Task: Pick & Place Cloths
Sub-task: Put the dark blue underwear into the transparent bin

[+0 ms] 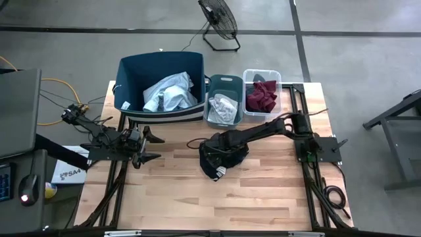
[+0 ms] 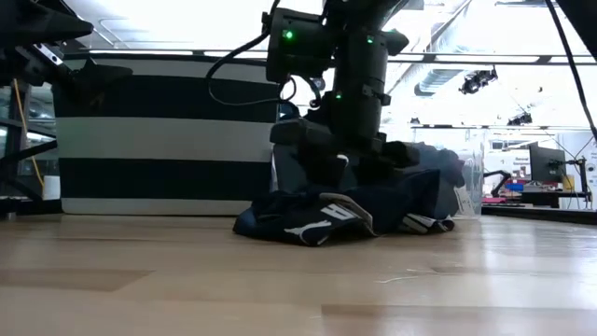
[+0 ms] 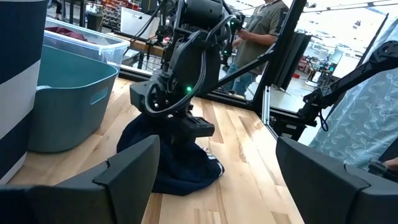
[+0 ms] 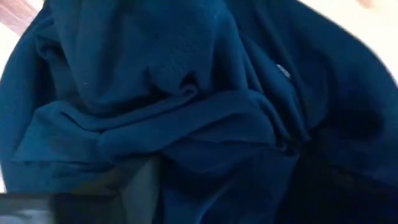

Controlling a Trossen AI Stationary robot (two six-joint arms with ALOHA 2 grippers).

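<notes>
A navy garment (image 1: pixel 217 164) lies bunched on the table's middle, with white print showing in the low view (image 2: pixel 338 217). My right gripper (image 1: pixel 221 150) stands right over it, lowered into the heap (image 2: pixel 340 177), open, and the cloth (image 4: pixel 186 93) fills its wrist view. My left gripper (image 1: pixel 152 146) waits open near the table's left edge, looking across at the heap (image 3: pixel 180 168). A pale blue-white shirt (image 1: pixel 168 95) lies in the striped bin, a crumpled white-grey cloth in the teal bin, and a maroon cloth (image 1: pixel 262 95) in the clear bin. My right gripper comes at the navy garment from above, pointing down, its open fingers (image 4: pixel 134 186) sunk into the top of the bunched heap. A ridge of folded fabric (image 4: pixel 211 149) stands between them. The garment rests on the table with nothing lifted.
Three bins stand along the far edge: a large navy-and-white striped one (image 1: pixel 125 99), a teal one (image 1: pixel 212 118) and a clear one (image 1: pixel 279 82). Bare wood (image 1: pixel 197 204) lies near the front. People (image 3: pixel 261 25) stand beyond the table's right side, and a fan (image 1: pixel 220 20) is on the floor.
</notes>
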